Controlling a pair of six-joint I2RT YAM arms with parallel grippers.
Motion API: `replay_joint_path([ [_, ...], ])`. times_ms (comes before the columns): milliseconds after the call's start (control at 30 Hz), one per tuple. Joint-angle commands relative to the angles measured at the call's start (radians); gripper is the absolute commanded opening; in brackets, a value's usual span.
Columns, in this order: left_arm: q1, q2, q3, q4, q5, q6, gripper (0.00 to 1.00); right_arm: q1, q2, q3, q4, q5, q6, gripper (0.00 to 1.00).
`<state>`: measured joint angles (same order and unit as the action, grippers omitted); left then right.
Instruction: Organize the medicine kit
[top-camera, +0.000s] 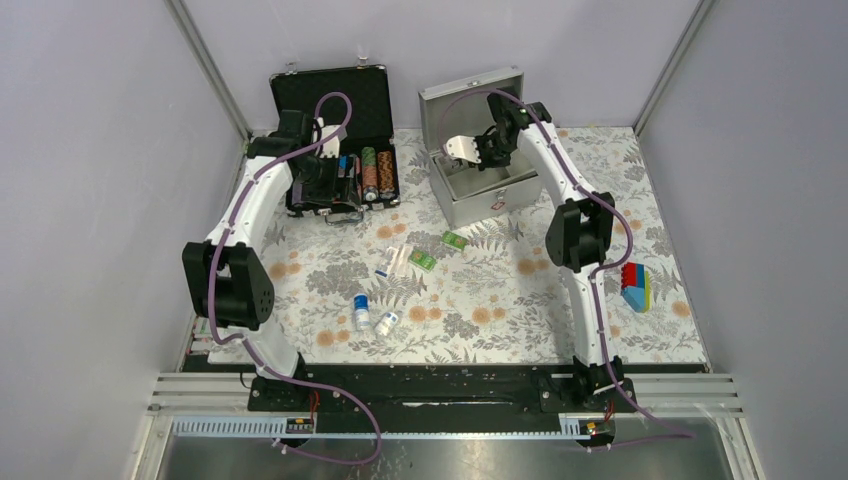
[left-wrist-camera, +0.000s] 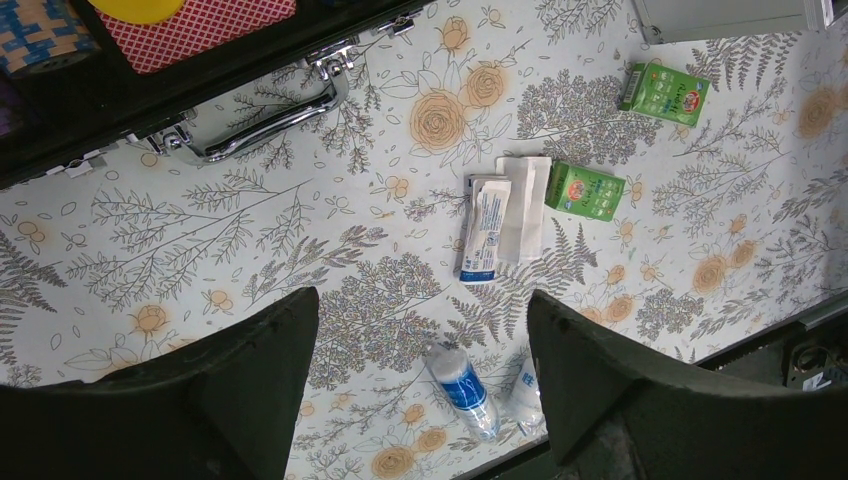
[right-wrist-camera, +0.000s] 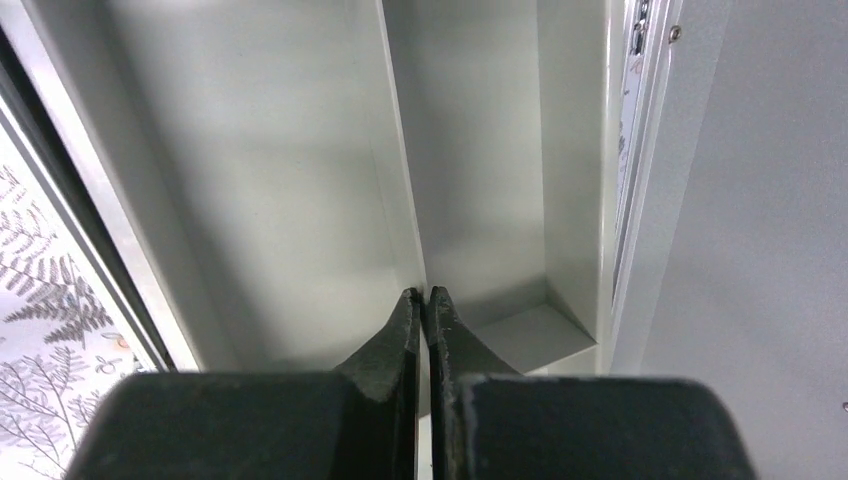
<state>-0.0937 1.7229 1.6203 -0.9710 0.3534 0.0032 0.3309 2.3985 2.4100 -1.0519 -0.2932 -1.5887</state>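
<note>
The medicine kit (top-camera: 492, 196), a grey-silver metal box with its lid up, stands at the back right. Its corner shows in the left wrist view (left-wrist-camera: 720, 18). My right gripper (top-camera: 478, 150) is over the box, shut on the thin divider wall (right-wrist-camera: 400, 200) of the grey divided tray (top-camera: 460, 148), as the right wrist view (right-wrist-camera: 422, 295) shows. My left gripper (top-camera: 335, 185) hovers by the front edge of the black chip case (top-camera: 335, 130). It is open and empty in its wrist view (left-wrist-camera: 420, 300), high above the tablecloth.
On the floral cloth lie two green boxes (left-wrist-camera: 664, 92) (left-wrist-camera: 585, 190), a blue-white sachet on white packets (left-wrist-camera: 484, 228), and two wrapped gauze rolls (left-wrist-camera: 465, 388). Coloured blocks (top-camera: 635, 287) sit at the right. The black case's handle (left-wrist-camera: 270, 115) faces the table's middle.
</note>
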Motion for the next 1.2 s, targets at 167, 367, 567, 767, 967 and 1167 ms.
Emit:
replay_joint_path([
  [167,-0.002,-0.044,-0.005,0.019,-0.017,0.016,0.76,-0.009,0.022,0.062,-0.091,-0.255,0.143,0.00],
  [367,-0.004,-0.050,-0.015,0.020,-0.024,0.023,0.76,-0.013,-0.003,0.009,-0.120,-0.222,0.057,0.00],
  [567,-0.013,-0.042,-0.001,0.017,-0.027,0.023,0.76,-0.008,0.034,0.003,-0.125,-0.120,0.046,0.18],
  [767,-0.017,-0.046,-0.009,0.015,-0.029,0.025,0.76,-0.008,0.012,-0.011,-0.016,-0.154,0.190,0.36],
  [967,-0.017,-0.038,-0.008,0.014,-0.026,0.026,0.76,-0.010,-0.061,-0.042,0.120,-0.171,0.352,0.48],
  [1167,-0.017,-0.022,0.004,0.014,-0.015,0.019,0.76,-0.012,-0.048,-0.011,0.166,-0.199,0.475,0.54],
])
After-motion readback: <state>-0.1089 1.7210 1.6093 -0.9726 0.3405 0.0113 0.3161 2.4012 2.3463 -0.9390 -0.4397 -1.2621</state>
